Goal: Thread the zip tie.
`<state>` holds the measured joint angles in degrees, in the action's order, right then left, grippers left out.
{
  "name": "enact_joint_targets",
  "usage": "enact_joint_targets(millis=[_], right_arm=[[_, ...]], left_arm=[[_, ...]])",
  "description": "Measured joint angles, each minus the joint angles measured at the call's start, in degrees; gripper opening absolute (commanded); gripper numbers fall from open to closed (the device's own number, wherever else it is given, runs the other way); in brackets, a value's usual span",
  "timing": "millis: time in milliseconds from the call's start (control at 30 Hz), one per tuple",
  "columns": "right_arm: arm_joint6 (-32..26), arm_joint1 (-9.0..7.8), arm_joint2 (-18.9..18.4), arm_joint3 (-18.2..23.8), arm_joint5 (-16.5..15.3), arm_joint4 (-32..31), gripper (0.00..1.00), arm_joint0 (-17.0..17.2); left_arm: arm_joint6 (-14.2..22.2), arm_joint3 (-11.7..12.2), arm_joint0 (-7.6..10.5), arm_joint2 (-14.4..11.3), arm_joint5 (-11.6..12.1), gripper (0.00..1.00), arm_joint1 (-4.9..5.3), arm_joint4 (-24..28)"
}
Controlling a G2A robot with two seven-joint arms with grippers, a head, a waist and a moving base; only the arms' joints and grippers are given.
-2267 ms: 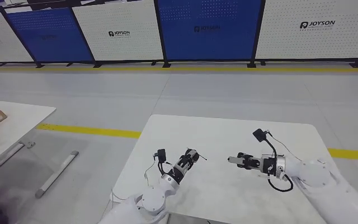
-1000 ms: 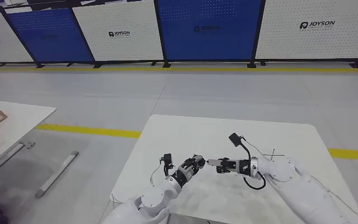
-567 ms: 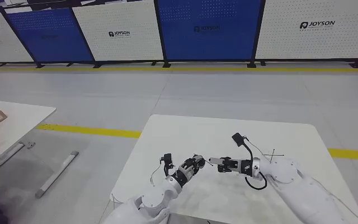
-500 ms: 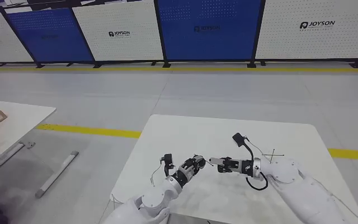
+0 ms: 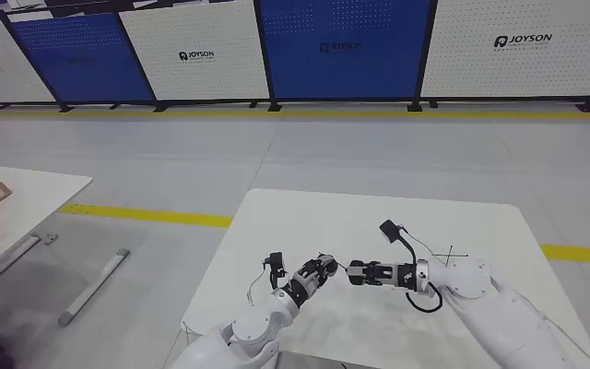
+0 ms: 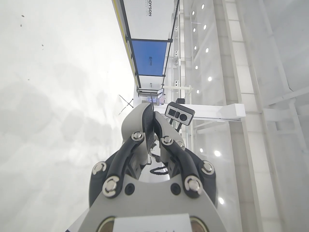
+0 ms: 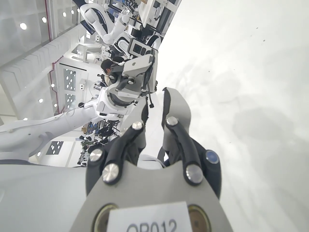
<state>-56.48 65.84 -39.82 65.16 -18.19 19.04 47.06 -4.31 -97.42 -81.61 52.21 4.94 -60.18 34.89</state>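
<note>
Left jaws pinch thin strip, probably zip tie; right jaws parted.

Table: white; I see both arms over its near half.
Left gripper: points at the other one, tips almost meeting.
Right gripper: faces it, just beside.
Zip tie: thin dark sliver between the tips; too small for me to judge more.
Spare ties: two, crossed, lying near the right arm.
</note>
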Motion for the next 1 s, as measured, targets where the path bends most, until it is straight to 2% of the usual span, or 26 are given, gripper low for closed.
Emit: enact_joint_targets(millis=[300,333,367,600,1000], right_arm=[[-0.8,0.37,-0.85,-0.26,-0.24,-0.81,0.0,0.27],[-0.95,0.39,-0.95,-0.27,-0.3,-0.88,0.0,0.32],[-1.18,0.41,-1.1,-0.28,-0.4,-0.95,0.0,0.38],[-3.66,0.24,-2.59,-0.31,-1.3,0.1,0.0,0.93],[-3.7,0.24,-2.66,-0.26,-1.28,0.15,0.0,0.96]], left_arm=[[0.77,-0.13,-0.63,0.65,0.09,0.0,-0.48,-1.3],[0.98,-0.14,-0.69,0.62,0.05,0.38,-0.52,-1.72],[1.17,-0.13,-0.78,0.6,0.05,1.0,-0.57,-2.2],[1.28,-0.13,-0.9,0.59,0.12,1.0,-0.65,-2.52],[1.8,-0.01,-0.87,0.41,0.04,1.0,-0.64,-3.26]])
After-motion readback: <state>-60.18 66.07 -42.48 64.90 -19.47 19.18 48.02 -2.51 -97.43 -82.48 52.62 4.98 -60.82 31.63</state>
